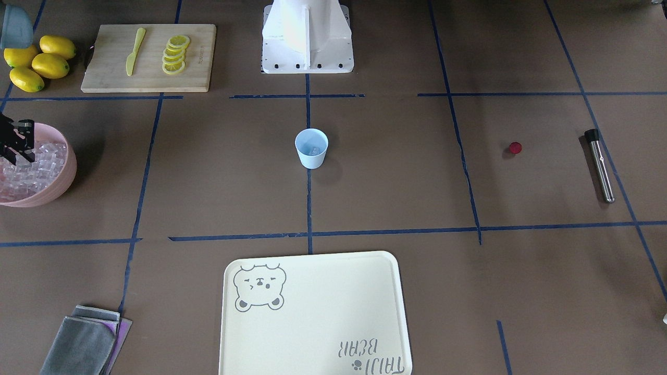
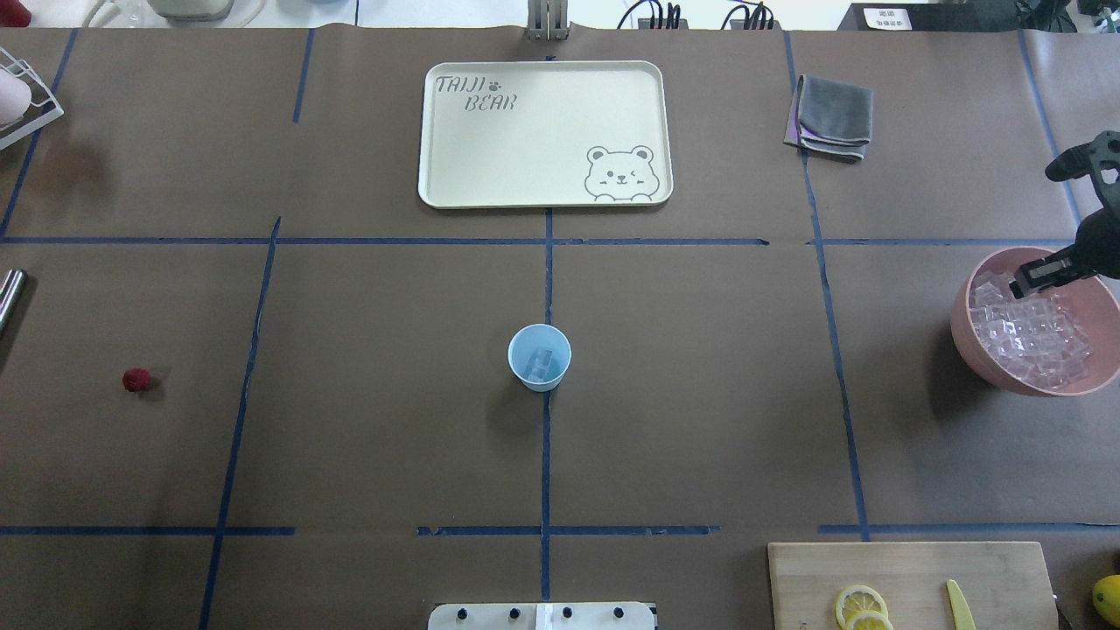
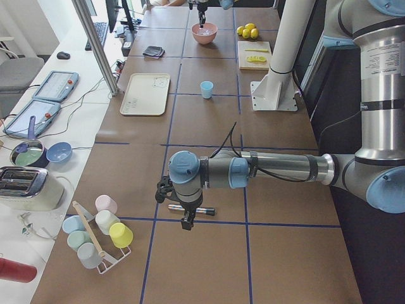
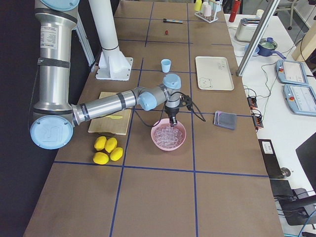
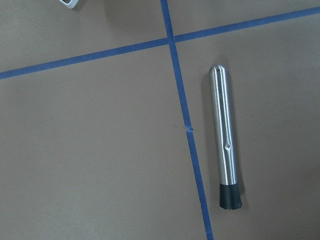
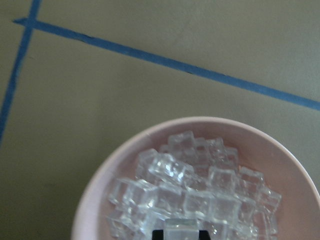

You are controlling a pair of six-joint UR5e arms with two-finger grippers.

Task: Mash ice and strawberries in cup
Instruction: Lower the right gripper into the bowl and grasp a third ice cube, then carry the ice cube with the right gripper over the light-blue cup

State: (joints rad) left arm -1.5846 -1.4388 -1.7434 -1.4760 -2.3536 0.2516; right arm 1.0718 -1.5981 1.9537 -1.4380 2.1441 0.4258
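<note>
Centre of the tabletop point(image 2: 350, 394): the cup point(image 2: 523, 350), already holding some ice point(image 2: 542, 361), with the strawberry point(image 2: 136, 380) well apart at its 9 o'clock, not yet added. Out at 3 o'clock, over the pink bowl point(image 2: 958, 319), the right arm's fingers point(image 6: 157, 234) narrow around another cube, seemingly gripped. Cannot tell the set of the left arm's fingers point(image 3: 188, 221) above the muddler point(image 5: 226, 140); loading unfinished, mashing not begun
</note>
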